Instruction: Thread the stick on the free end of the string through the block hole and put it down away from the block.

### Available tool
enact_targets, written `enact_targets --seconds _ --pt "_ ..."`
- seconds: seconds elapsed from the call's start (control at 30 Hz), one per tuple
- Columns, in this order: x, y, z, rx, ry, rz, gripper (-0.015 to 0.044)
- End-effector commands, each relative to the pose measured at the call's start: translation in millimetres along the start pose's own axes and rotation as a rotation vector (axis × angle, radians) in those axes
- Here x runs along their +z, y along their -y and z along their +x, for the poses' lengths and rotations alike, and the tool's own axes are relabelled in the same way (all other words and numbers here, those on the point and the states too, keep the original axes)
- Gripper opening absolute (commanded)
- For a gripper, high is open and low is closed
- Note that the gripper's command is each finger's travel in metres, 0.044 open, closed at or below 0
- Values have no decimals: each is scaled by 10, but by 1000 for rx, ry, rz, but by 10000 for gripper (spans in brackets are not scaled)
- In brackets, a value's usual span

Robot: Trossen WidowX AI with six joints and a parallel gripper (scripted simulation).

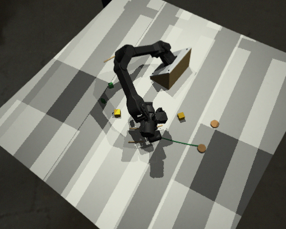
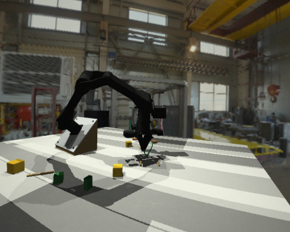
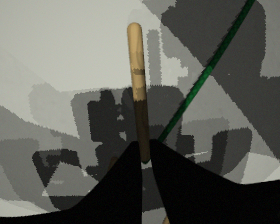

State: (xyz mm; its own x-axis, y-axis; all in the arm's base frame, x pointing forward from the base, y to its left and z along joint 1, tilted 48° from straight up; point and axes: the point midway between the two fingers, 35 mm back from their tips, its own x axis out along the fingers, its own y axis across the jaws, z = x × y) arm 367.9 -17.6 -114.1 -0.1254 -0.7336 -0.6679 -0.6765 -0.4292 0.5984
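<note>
My gripper [image 2: 144, 149] [image 3: 144, 146] points down above the table and is shut on the wooden stick [image 1: 160, 126] [image 3: 135, 52]. The stick reaches well out past the fingertips; its near end is between them. The green string [image 1: 181, 142] [image 3: 209, 70] runs from beside the fingertips to a round wooden button [image 1: 201, 148] [image 2: 154, 141]; its joint with the stick is hidden by the right finger. Yellow blocks stand at mid-table [image 1: 117, 113] [image 2: 117, 170], nearer the buttons [image 1: 181, 116] [image 2: 128, 144] and at the left in the exterior view [image 2: 15, 166]. I cannot make out which has the hole.
Two loose sticks [image 1: 133, 128] [image 1: 134, 142] lie beside the gripper; another stick [image 1: 109, 59] [image 2: 40, 173] is farther off. Green pieces [image 1: 110, 85] [image 1: 103, 100] stand near the middle. A second button [image 1: 215, 123] lies beyond the string's button. The arm's wedge base [image 1: 179, 71] [image 2: 88, 140] is behind.
</note>
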Motion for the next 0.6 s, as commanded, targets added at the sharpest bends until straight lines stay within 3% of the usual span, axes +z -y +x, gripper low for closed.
enact_targets --seconds 0.0,0.57 --pt "1 -48 16 0 -4 -3 0" --pt "88 -196 139 2 -5 -4 0"
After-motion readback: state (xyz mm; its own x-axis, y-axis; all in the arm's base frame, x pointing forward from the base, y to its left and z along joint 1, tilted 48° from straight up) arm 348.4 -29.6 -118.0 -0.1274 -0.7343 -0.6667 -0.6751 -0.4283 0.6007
